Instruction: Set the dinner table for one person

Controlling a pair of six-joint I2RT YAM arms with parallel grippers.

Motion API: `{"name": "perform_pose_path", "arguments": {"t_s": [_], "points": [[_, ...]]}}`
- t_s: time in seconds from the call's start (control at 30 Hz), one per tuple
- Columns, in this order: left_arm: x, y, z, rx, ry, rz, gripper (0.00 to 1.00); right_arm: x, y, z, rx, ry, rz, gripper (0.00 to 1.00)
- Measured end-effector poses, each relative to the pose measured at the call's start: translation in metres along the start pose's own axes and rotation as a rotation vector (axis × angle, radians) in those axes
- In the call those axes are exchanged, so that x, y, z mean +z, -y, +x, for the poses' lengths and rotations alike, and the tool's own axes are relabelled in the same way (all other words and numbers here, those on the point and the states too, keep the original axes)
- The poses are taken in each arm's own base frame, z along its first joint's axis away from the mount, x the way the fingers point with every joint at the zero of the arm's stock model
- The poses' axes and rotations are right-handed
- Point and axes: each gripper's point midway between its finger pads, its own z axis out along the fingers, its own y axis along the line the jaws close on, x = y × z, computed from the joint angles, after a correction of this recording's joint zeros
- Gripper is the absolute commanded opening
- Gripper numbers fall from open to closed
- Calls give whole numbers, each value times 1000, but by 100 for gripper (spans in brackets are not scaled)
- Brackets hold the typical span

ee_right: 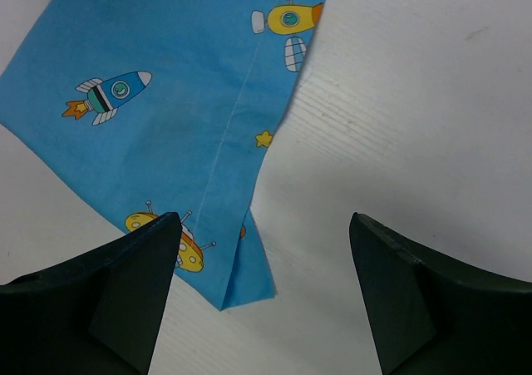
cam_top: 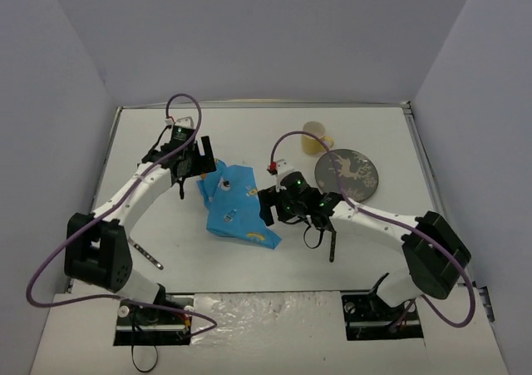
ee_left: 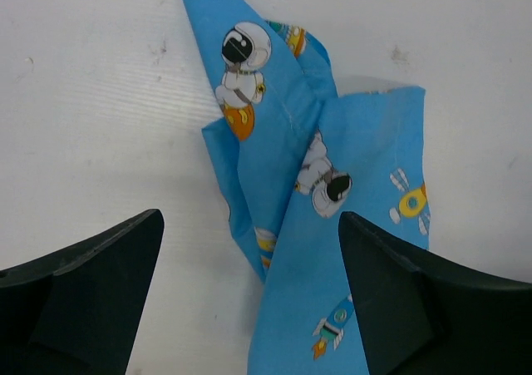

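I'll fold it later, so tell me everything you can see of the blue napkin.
The blue napkin is thin cloth printed with cartoon astronauts, rockets and yellow spacecraft, with a stitched hem. It lies loosely folded over itself on the dinner table, under the left gripper and right gripper, both open, neither gripping it.

A: Counting on the dinner table (cam_top: pixel 249 125). What are you getting?
B: I am logging one blue printed cloth (cam_top: pixel 237 207) at centre, one dark plate (cam_top: pixel 347 174) at far right, and one pale cup (cam_top: pixel 316 138) just beside it, farther back.
A: Anything else showing?
B: One thin dark item (cam_top: pixel 147 257) at near left and another right of centre, kind unclear. Two arms are showing: left arm (cam_top: pixel 125 194), right arm (cam_top: pixel 370 217).
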Motion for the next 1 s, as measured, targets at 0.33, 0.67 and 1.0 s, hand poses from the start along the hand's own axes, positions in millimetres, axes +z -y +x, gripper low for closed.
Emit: {"name": "perform_pose_path", "arguments": {"t_s": [0.33,0.67,1.0], "points": [[87,-30,-16,-146,-73,-72,77,59,-7,13,-28,-31,13,76],[135,-20,-17,-150,-114,-52,59,98,-3,6,6,-4,61,63],[154,-23,2,-161,-168,-63,3,105,-5,4,21,10,56,11]]}}
